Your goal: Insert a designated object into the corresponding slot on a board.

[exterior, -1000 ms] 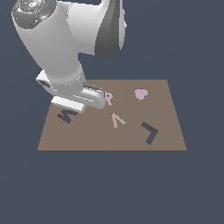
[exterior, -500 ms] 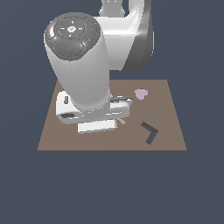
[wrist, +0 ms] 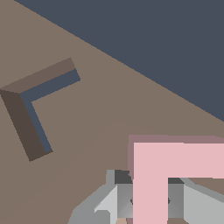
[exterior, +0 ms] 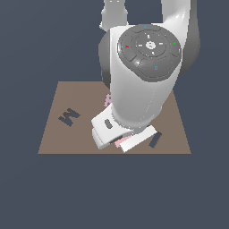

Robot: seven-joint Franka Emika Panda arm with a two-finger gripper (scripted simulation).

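In the wrist view, the designated object, a light-pink L-shaped block, sits between my grey fingers, and my gripper is shut on it. It hangs a little above the brown board. The slot, a dark L-shaped recess, lies apart from the block on the board. In the exterior view the arm covers the board's middle. Only a pink sliver of the block shows under the gripper. One dark end of the slot peeks out beside the hand.
A dark M-shaped recess lies on the board at the exterior view's left. A corner of a lilac letter shows behind the arm. The board's edge meets dark floor close to the slot in the wrist view.
The arm has swung toward the exterior view's right and lower, from near the M recess to beside the L-shaped slot. It now hides the board's middle and the heart.
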